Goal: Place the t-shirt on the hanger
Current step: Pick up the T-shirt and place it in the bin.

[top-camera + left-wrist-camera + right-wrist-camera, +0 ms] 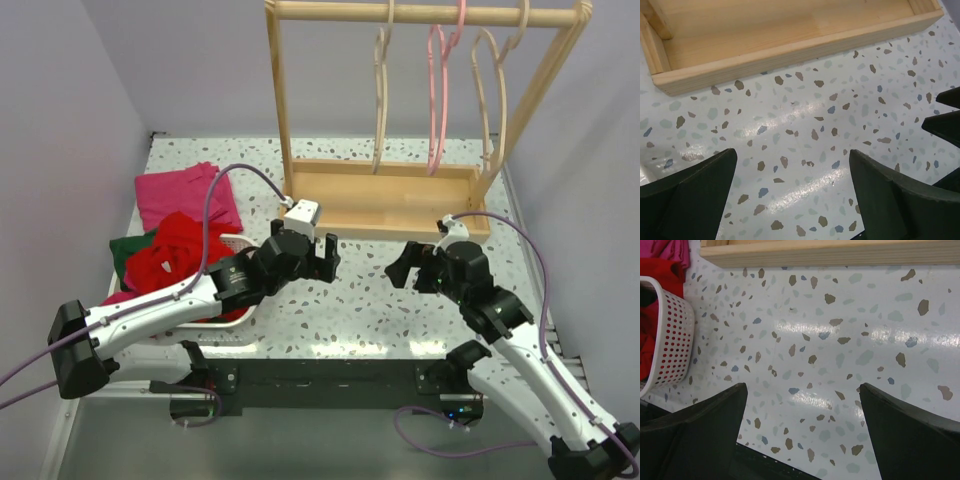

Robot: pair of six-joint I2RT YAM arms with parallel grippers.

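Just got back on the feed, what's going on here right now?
Nothing is being handled yet. The left tool and right tool both hang open and empty over the speckled table, in front of the wooden rack. The red t-shirt lies bunched in the white basket on the left, with a pink garment and a green garment next to it. The wooden hangers and a pink hanger hang on the rack's rail.

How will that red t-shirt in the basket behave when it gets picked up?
Probably floppy: the t-shirt lies crumpled in the basket, so it should sag from one pinch. Soft folded cloth suggests it is light. The green garment lies against it and may drag along.
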